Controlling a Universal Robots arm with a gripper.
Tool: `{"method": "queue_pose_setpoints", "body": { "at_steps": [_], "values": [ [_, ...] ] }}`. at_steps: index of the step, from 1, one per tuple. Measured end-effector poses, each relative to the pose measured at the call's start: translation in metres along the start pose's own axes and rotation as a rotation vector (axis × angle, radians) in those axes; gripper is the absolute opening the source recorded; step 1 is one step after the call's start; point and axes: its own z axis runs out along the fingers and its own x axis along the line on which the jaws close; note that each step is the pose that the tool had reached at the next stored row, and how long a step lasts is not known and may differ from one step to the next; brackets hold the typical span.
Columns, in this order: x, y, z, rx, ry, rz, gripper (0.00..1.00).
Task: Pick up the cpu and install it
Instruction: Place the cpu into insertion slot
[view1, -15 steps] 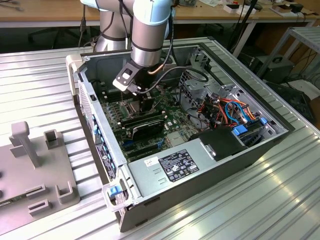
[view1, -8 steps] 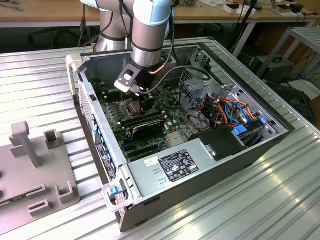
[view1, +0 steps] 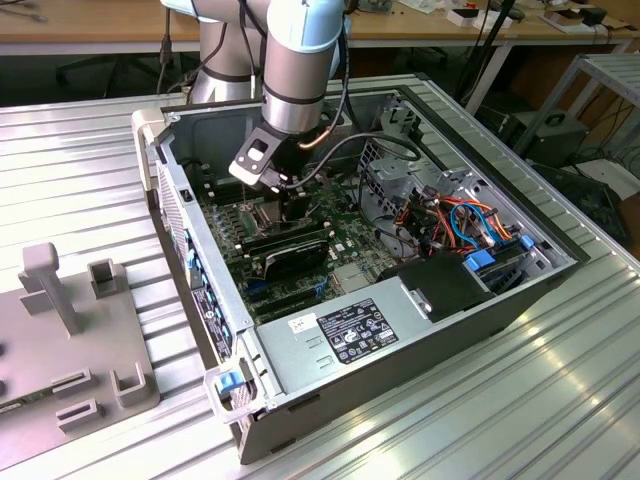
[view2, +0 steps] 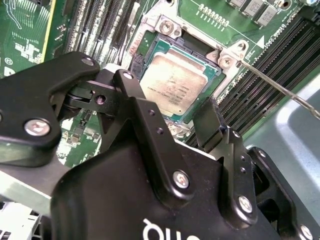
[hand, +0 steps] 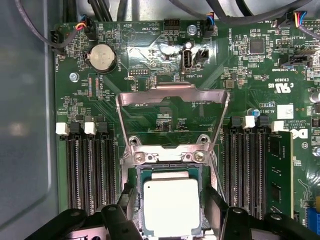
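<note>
in the exterior view the gripper hangs low inside the computer case, just over the motherboard, so we judge that any move here should run straight up or down, never sideways. in the second wrist view its fingers stand apart, one on each side of the cpu, which lies flat in the socket. in the first wrist view the cpu sits square below the raised socket frame, and we would keep it level, corners matched, with no dragging across the contacts.
</note>
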Motion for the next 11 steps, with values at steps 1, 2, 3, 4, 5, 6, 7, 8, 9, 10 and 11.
{"method": "queue_pose_setpoints", "body": {
  "at_steps": [1,2,3,4,5,6,7,8,9,10,11],
  "values": [
    [0.0,0.0,0.0,0.0,0.0001,0.0,0.67],
    [0.0002,-0.0001,-0.0001,0.0001,-0.0001,0.0,0.67],
    [0.0012,-0.0002,-0.0001,0.0001,0.0,0.0,0.67],
    [0.0014,-0.0003,-0.0001,0.0002,-0.0001,0.0,0.67],
    [0.0014,-0.0003,-0.0001,0.0001,0.0,0.0,0.67],
    [0.0014,-0.0003,-0.0001,0.0001,0.0,0.0,0.67],
    [0.0016,-0.0003,-0.0001,0.0001,0.0001,0.0,0.67],
    [0.0018,-0.0003,-0.0001,0.0001,0.0,0.0,0.59],
    [0.0019,-0.0003,-0.0002,0.0001,0.0001,0.0,0.59],
    [0.0019,-0.0002,-0.0054,0.0001,0.0001,0.0,0.59],
    [0.0019,-0.0003,-0.0015,-0.0001,-0.0094,0.0,0.59]
  ]
}}
